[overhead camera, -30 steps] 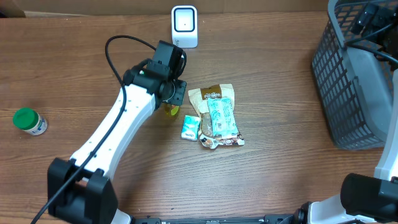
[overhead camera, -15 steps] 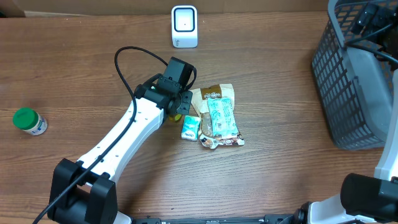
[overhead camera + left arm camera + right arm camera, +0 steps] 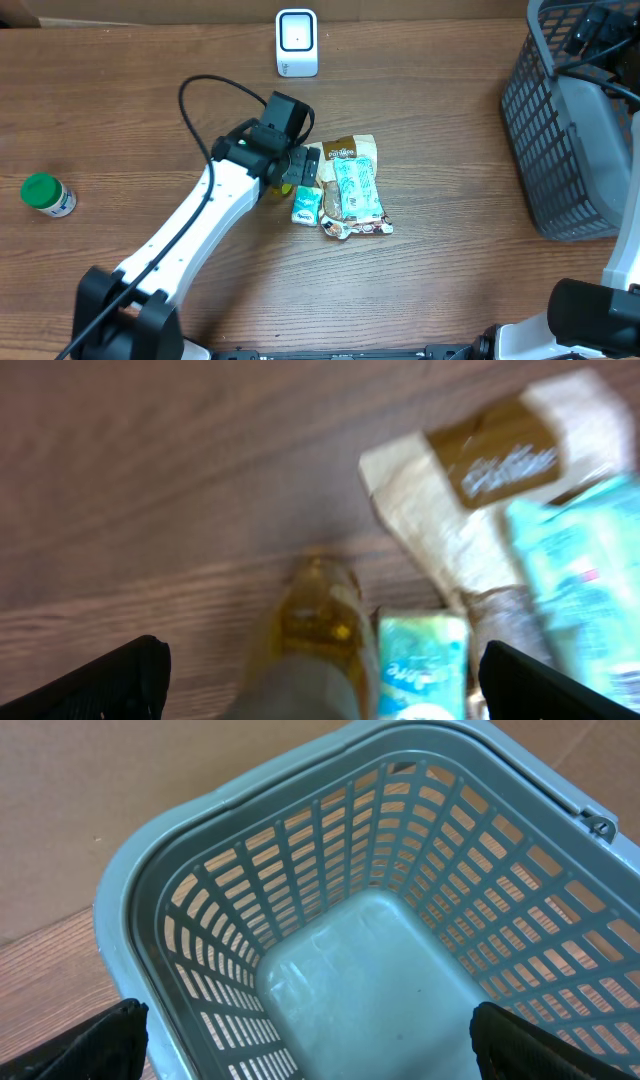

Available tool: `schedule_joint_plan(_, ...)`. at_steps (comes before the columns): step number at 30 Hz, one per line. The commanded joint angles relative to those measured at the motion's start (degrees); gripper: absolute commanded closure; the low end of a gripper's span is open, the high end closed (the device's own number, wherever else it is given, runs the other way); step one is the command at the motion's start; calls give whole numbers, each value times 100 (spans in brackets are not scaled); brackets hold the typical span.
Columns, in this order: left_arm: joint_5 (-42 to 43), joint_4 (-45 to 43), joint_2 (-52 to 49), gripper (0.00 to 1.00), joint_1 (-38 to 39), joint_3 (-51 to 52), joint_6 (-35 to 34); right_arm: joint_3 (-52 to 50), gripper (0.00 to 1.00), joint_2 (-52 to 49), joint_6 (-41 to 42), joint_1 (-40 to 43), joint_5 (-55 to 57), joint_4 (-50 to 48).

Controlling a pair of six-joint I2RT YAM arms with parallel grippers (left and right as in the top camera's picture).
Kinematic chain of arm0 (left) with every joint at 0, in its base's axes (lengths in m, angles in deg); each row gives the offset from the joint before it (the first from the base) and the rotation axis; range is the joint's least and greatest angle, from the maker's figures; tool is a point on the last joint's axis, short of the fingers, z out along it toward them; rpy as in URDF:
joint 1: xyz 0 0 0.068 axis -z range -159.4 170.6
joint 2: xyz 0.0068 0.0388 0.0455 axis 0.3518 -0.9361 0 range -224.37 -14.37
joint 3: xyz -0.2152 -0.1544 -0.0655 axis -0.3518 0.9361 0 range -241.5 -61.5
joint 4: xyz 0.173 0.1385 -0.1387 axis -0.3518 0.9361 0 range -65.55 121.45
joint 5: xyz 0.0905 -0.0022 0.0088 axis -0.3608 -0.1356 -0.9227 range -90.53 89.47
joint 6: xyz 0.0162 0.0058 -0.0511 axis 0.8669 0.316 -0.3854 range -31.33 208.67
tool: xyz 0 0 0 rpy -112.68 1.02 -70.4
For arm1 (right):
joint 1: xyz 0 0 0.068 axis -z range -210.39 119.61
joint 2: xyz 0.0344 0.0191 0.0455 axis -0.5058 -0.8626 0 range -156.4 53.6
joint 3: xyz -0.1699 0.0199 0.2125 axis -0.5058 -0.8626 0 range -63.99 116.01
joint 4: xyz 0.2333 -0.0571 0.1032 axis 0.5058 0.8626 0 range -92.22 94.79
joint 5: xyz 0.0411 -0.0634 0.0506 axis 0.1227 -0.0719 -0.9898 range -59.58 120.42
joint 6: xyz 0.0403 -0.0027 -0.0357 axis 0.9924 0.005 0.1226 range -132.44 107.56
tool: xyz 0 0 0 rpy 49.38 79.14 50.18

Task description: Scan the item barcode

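The left gripper hangs with its jaws spread wide just left of centre in the overhead view, holding nothing. In its wrist view a yellow bottle sits between the two fingers, touching neither. That view is blurred, so I cannot tell whether the bottle stands or lies, nor where its barcode faces.

The bottle looks to me like the item in hand, and the crowding around it is the worry. A small teal packet is just beside it on the right, and beyond that a brown-and-white bag carries a longer teal pack on top. If the jaws close a little off line, the right-hand finger could catch the small packet, drag it along or shove the whole pile. A shallow pinch on a smooth bottle might also let it slip or tip on the way up. With the barcode unseen, it may reach the scanner turned the wrong way. The black cable looping above the arm could snag on a sharp twist.

Room is kinder elsewhere. The strip of table between pile and scanner is bare, though the scanner stands near the upper edge of the frame. The left and lower parts are open wood, with only a green-lidded jar far left, well apart. The right gripper, also wide and empty, hovers over the grey basket at the right edge, well clear.
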Motion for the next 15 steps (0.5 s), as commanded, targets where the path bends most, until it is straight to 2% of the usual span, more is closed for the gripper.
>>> schedule_joint_plan(1, -76, 7, 608, 0, -59, -566, -66, 103, 0, 55, 24, 2, 57, -22)
schedule_joint_plan(6, -76, 337, 1058, 0, -293, -1032, -63, 103, 0, 55, 24, 2, 57, -24)
schedule_joint_plan(11, -61, 636, 1261, 1, -723, -1075, -125, 103, 0, 55, 24, 2, 57, -22)
schedule_joint_plan(15, 496, 874, 1193, 0, -1241, -1075, -120, 103, 0, 55, 24, 2, 57, -22)
